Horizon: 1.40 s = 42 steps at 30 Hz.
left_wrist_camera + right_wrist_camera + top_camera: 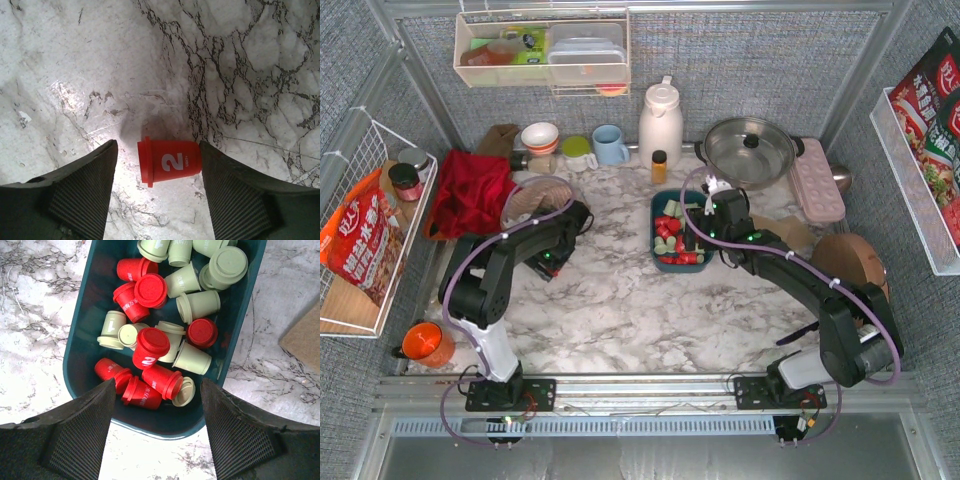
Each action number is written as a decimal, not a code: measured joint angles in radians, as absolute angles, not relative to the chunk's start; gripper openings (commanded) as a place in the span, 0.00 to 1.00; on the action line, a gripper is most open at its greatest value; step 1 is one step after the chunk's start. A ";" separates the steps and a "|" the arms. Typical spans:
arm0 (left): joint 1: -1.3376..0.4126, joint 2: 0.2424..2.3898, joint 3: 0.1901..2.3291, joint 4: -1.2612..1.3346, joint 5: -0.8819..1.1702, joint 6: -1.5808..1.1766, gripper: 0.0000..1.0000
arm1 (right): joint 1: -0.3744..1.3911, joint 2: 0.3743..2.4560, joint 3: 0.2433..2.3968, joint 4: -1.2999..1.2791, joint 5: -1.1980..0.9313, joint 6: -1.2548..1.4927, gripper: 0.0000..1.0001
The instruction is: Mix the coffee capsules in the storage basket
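Retrieval step: red capsule [170,162], left of storage basket [655,225], straddled by spread left gripper [157,150]; closure required next; right gripper [157,385] spread above basket.

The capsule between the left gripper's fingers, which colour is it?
The capsule is bright red with a white 2; the left wrist view shows it best.

**ARM AND GRIPPER POSTURE**

Left black two-finger gripper [157,149]: angled down at the table, ribbed fingers [85,195] parted. Left arm [520,240]: folded at the elbow. Right black two-finger gripper [156,389]: pointed down, jaws apart. Right arm [800,270]: extended forward and leftward.
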State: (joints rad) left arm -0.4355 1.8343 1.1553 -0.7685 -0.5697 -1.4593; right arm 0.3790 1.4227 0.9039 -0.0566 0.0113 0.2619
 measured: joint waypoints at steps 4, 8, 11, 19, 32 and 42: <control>-0.443 1.837 1.155 -0.772 -0.571 -1.467 0.67 | 0.379 1.423 0.906 -0.057 0.014 0.259 0.73; -0.457 1.837 1.155 -0.771 -0.574 -1.473 0.57 | 0.379 1.423 0.908 -0.056 0.014 0.256 0.73; -0.463 1.836 1.153 -0.768 -0.577 -1.474 0.52 | 0.379 1.423 0.909 -0.057 0.014 0.256 0.73; -0.480 1.745 1.079 -0.706 -0.586 -1.446 0.43 | 0.379 1.423 0.909 -0.057 0.014 0.256 0.73; -0.603 1.338 0.793 -0.207 -0.549 -0.971 0.46 | 0.381 1.393 0.933 -0.087 -0.010 0.257 0.73; -0.723 1.132 0.514 0.288 -0.397 -0.498 0.46 | 0.442 1.339 1.000 -0.195 -0.061 0.258 0.73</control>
